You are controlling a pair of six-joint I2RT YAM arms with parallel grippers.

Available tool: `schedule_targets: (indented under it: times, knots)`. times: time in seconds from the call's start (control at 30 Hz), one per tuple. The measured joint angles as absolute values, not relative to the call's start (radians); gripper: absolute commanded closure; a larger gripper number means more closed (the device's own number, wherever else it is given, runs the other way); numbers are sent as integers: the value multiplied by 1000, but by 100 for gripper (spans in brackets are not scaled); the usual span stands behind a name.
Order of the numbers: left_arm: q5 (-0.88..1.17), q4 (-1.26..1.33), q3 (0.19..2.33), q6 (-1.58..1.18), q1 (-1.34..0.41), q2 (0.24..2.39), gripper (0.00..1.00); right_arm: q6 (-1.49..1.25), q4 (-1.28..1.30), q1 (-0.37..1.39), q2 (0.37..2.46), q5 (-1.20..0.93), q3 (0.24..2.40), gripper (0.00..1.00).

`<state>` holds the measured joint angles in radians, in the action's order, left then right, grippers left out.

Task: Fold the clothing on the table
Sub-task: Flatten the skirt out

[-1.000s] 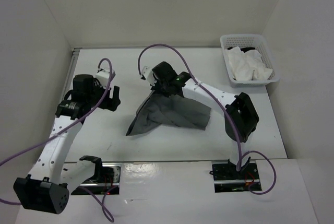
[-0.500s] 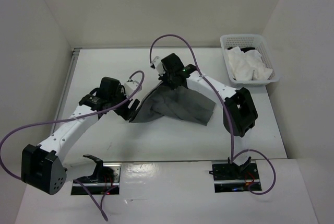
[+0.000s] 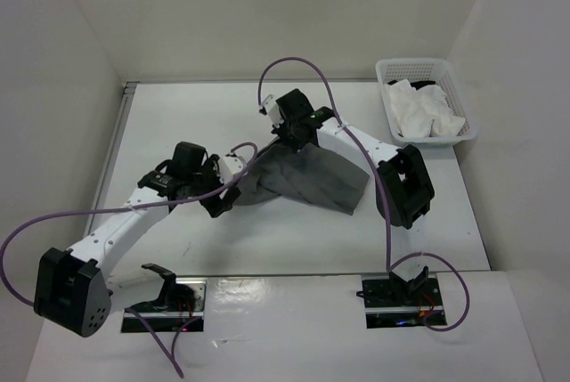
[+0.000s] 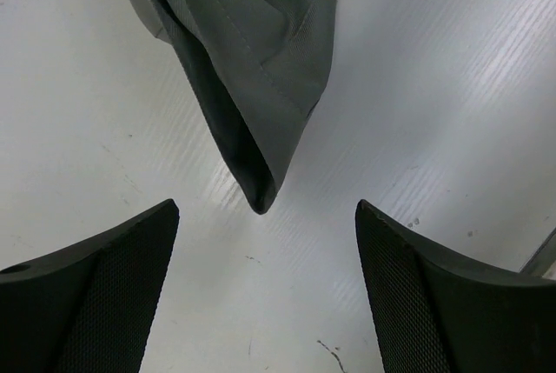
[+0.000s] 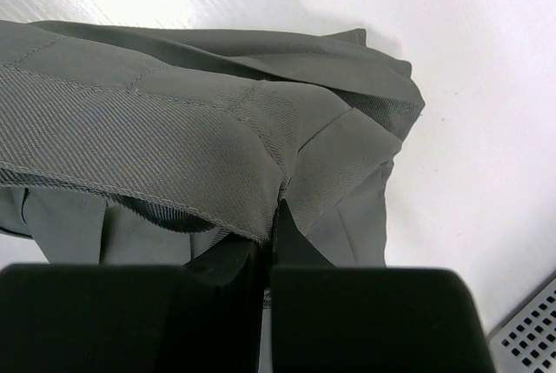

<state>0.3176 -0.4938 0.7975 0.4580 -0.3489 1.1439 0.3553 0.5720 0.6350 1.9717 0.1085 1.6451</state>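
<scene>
Left wrist view: the spread left jaws are still approaching, with the skirt [image 4: 261, 69] corner just ahead of the gap between them, low over the counter [image 4: 434, 86]. Right jaws stay pinched on its edge, so a two-armed fold looks close.

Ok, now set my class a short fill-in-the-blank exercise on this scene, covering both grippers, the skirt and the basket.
1. The right gripper is ____ on a fold of the grey skirt.
2. The left gripper is ____, with a corner of the skirt just ahead of the gap between its fingers.
3. The basket at the far right holds ____ cloths.

Missing words: shut; open; white.
</scene>
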Motion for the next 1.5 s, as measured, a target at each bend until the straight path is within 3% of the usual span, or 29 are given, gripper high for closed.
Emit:
schedule_targets:
  times: [0.6,0.7,0.73,0.77,0.8,0.83,1.07,1.23,1.33,1.37,1.43,1.5]
  knots:
    - [363,-372,772,550,-341,1329,14,352,589,635,1951,87,1643,100]
    - [383,-373,772,553,-328,1365,32,352,589,635,1939,87,1634,100]
    - [387,-373,772,552,-324,1373,45,352,589,635,1934,87,1629,100]
    - [392,-373,772,553,-321,1380,77,353,590,635,1929,87,1626,100]
    - [393,-373,773,548,-319,1385,93,353,590,635,1925,87,1623,100]
    - [393,-372,776,550,-317,1393,100,353,590,635,1921,87,1621,100]
    - [366,-430,932,514,-299,1440,100,359,595,635,1860,95,1592,100]
    - [318,-460,1080,440,-264,1317,100,373,601,630,1742,121,1578,98]
    - [291,-474,1127,413,-266,1211,100,374,606,628,1667,139,1575,63]
    - [284,-474,1139,410,-268,1182,100,374,603,627,1640,147,1570,40]
    - [265,-470,1153,400,-283,1131,100,375,583,624,1587,175,1542,21]
    - [257,-473,1152,386,-306,1106,100,360,569,620,1542,216,1507,8]
